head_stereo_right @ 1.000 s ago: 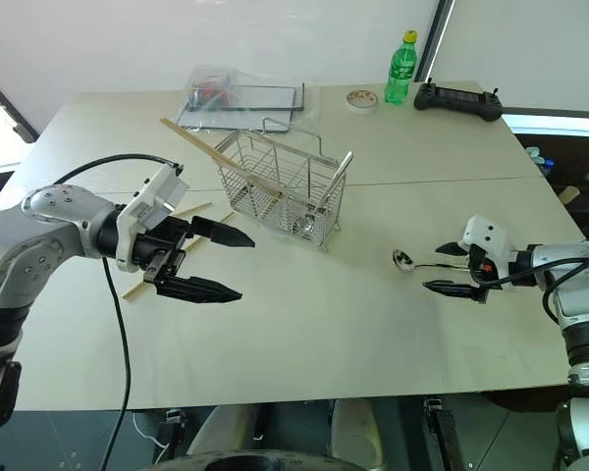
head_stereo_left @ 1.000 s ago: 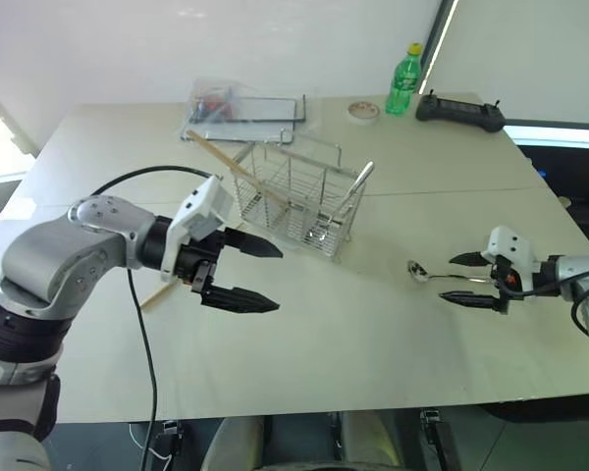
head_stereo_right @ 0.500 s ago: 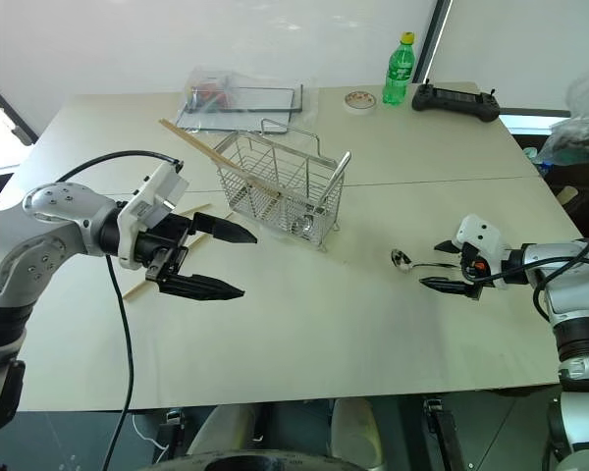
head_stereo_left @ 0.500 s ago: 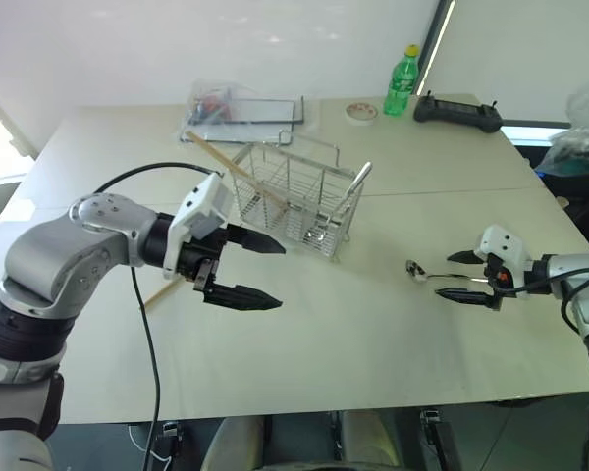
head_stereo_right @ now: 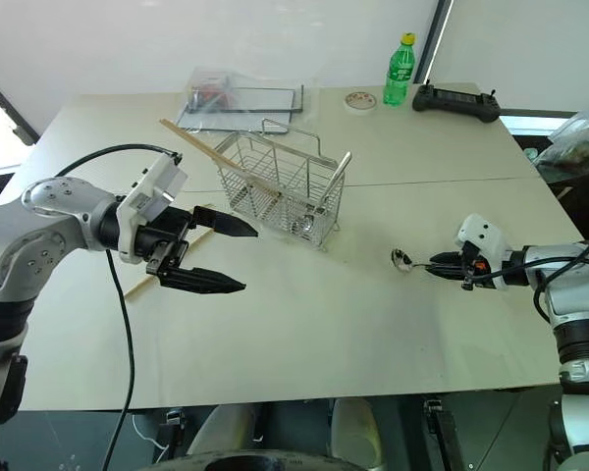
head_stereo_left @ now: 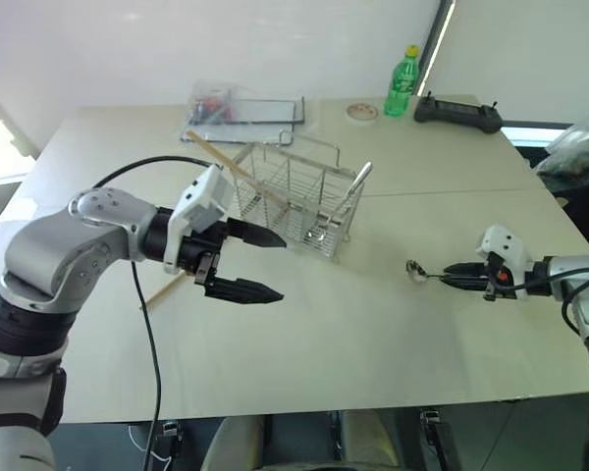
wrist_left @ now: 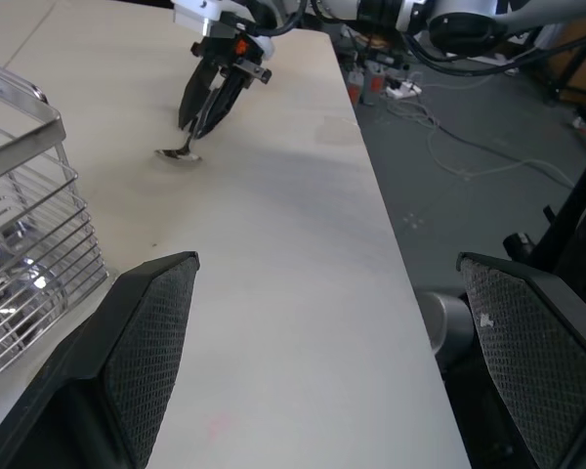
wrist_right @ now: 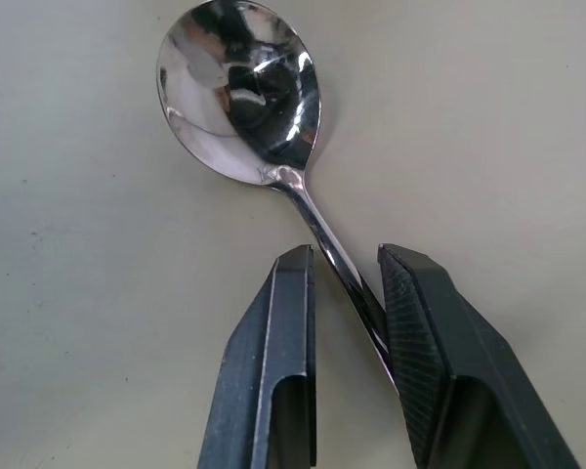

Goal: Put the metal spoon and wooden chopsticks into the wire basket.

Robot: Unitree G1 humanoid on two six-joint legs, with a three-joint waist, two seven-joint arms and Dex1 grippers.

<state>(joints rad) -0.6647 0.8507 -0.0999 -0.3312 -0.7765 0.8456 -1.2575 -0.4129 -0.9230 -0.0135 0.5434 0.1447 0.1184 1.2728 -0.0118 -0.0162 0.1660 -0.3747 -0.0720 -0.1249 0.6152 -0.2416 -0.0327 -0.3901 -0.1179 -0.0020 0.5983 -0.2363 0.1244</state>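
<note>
Right tool has drawn its fingers in around the metal spoon; left tool has kept its place, fingers spread wide and empty.

The spoon lies on the surface toward its right edge, handle between the nearly closed fingers, one finger against it, the other just beside. Bare surface runs from the spoon to the wire basket at the middle. One wooden chopstick leans across the basket's rim; another lies flat near the left tool. Along the far edge stand a green bottle, label unreadable, a tape roll and a black controller.
</note>
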